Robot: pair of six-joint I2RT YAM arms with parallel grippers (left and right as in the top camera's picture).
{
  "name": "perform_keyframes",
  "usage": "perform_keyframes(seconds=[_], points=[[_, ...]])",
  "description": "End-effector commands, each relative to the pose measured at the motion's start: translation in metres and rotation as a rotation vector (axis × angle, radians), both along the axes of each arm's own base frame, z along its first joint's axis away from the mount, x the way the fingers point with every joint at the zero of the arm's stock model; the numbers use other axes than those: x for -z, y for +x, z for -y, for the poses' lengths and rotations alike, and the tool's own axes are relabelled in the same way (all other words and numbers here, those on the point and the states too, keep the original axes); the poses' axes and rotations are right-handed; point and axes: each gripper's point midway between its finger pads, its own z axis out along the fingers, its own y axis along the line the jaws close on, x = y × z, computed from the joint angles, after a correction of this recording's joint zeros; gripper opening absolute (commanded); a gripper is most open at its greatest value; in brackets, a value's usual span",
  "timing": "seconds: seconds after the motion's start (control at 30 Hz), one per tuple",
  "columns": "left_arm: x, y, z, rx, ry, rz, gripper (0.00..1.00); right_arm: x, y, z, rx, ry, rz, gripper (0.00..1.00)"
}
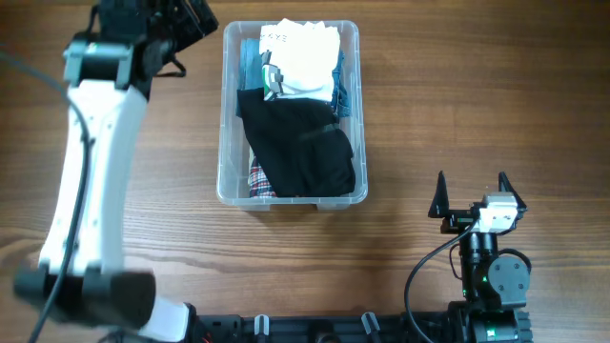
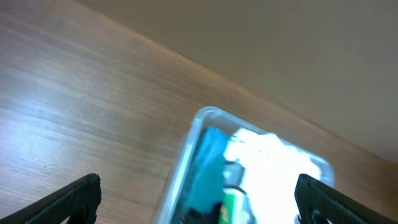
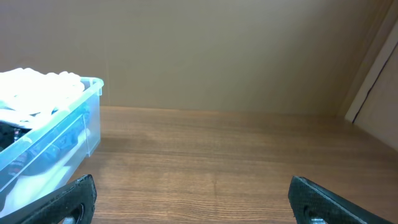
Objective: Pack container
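The clear plastic container [image 1: 227, 114] stands on the wooden table at top centre. It holds folded clothes: a white garment [image 1: 307, 59], a black garment [image 1: 300, 148], blue fabric and a red plaid piece. My left gripper [image 1: 186, 24] is open and empty, raised just left of the container's far corner. In the left wrist view the container [image 2: 186, 149] shows blurred between the open fingers [image 2: 199, 202]. My right gripper [image 1: 472, 195] is open and empty, raised at the right front. Its wrist view shows the container [image 3: 87, 118] at the far left.
A wall edge and door frame [image 3: 373, 68] show at the right in the right wrist view. Bare wooden table [image 1: 477, 95] lies right of the container.
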Motion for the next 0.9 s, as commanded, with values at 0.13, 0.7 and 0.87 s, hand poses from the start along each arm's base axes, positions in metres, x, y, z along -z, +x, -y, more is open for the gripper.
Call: perform_keyframes(seconds=[0.13, 0.7, 0.87], points=[[-0.122, -0.094, 0.018, 0.07, -0.032, 0.3, 1.0, -0.002, -0.001, -0.002, -0.012, 0.013, 0.013, 1.0], [-0.036, -0.269, -0.027, 0.01, -0.01, 0.419, 1.0, -0.002, -0.001, -0.002, -0.012, 0.013, 0.013, 1.0], [0.043, -0.288, -0.038, -0.049, -0.031, 0.385, 1.0, -0.002, -0.001, -0.002, -0.012, 0.013, 0.013, 1.0]])
